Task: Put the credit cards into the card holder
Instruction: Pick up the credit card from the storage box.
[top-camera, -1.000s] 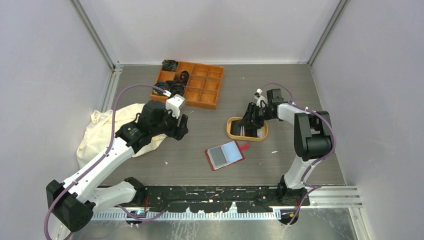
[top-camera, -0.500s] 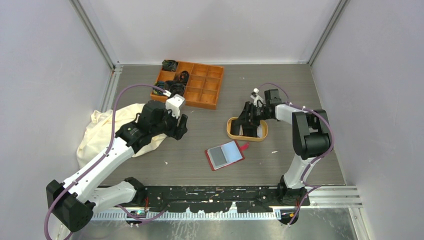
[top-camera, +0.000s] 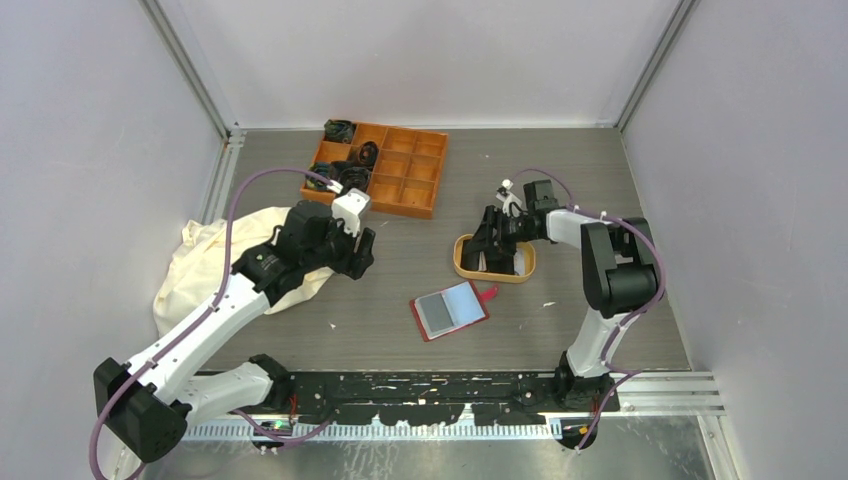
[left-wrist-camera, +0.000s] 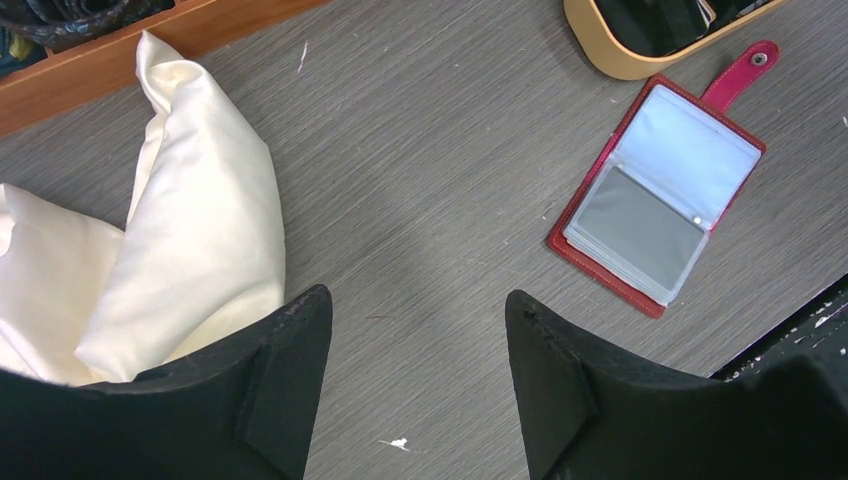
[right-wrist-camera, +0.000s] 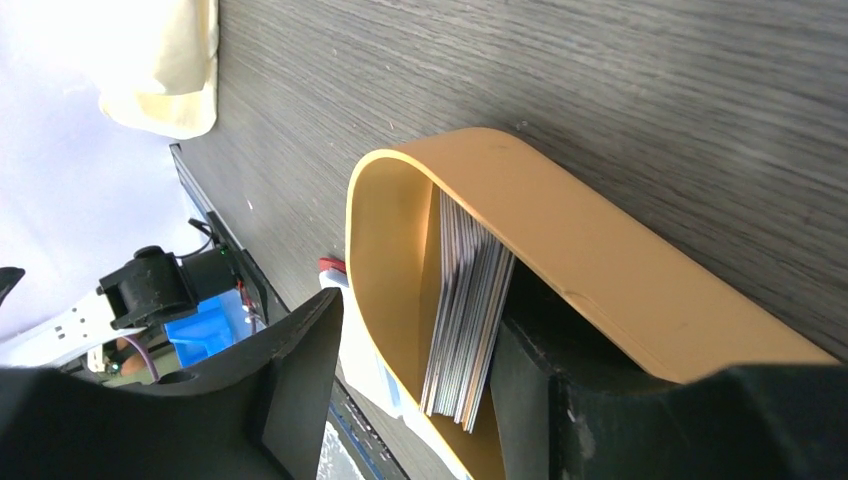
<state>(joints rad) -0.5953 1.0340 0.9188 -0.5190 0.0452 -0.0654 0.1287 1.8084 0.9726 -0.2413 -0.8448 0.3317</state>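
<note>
Red card holder (top-camera: 449, 311) open flat near tan tray (right-wrist-camera: 600, 270) of credit cards (right-wrist-camera: 465, 310)

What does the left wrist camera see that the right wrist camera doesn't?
Only the left wrist camera shows the edge of the orange box and the whole red card holder, lying open with its pockets up. Only the right wrist camera shows the stack of cards standing on edge inside the tray, with the right hand open around the cards and the tray's wall. Both show the tan tray, the cream cloth and the grey table. The right wrist camera catches just a red sliver of the holder and part of its pale pockets.
</note>
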